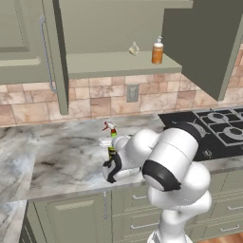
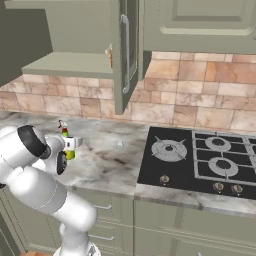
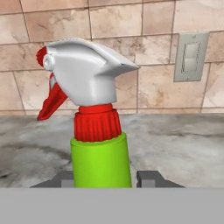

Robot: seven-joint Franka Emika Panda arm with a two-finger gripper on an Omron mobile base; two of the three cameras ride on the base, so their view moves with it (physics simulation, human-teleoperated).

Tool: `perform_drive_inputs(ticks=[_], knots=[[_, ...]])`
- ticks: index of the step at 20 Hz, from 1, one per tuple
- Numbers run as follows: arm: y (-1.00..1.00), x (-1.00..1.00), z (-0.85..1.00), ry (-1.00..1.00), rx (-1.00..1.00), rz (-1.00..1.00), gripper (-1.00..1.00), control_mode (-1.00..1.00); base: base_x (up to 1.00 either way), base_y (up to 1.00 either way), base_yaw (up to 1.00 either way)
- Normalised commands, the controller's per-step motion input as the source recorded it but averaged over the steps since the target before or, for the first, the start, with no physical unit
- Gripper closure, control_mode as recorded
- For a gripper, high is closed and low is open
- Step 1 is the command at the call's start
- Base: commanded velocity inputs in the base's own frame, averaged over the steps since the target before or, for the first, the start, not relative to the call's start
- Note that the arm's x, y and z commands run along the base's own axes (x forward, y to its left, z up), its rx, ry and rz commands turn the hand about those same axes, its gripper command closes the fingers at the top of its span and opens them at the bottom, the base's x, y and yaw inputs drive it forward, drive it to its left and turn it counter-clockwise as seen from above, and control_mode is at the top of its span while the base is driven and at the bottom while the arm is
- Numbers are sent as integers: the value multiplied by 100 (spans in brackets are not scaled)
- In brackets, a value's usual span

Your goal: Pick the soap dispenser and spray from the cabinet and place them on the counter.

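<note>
I see the spray [image 3: 99,144] upright: green body, red collar, white head, red trigger. It stands between my gripper [image 3: 107,179], whose two fingers [image 3: 151,178] flank the body on either side, closed on it. It is low over the counter [image 1: 66,152]. The soap dispenser [image 1: 157,50] stands in the open cabinet [image 1: 118,62].

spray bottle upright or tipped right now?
Upright: the spray stands vertical between the fingers, trigger head on top, over the counter.
</note>
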Motion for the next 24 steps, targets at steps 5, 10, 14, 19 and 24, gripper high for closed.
perform_drive_inputs(ticks=[5, 10, 14, 19, 24], knots=[[0, -1, -20, -5, -2, 0, 100, -100, 0, 0, 0], [0, 0, -5, -10, 0, 0, 100, -100, 0, 0, 0], [-1, -1, -13, -15, 0, 0, 100, -100, 0, 0, 0], [0, 11, -13, -15, 0, 0, 100, -100, 0, 0, 0], [0, 4, -3, -6, 0, 0, 100, -100, 0, 0, 0]])
